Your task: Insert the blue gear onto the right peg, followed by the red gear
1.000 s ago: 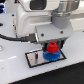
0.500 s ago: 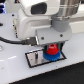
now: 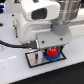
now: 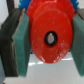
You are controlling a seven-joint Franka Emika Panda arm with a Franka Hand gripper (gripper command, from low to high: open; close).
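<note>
Two gears in, almost: I am gripping the red gear (image 4: 50,36) in my claw (image 4: 49,40) over the blue gear (image 3: 53,56); lowering comes next.

We count one red gear (image 3: 52,51) and one blue gear (image 3: 54,58) beneath it in the exterior view, plus one grey plate (image 3: 34,59) with a black rim. In the wrist view we see one red gear (image 4: 50,37) and two teal finger pads (image 4: 22,42). We can count one bare peg, on the left of the plate.
</note>
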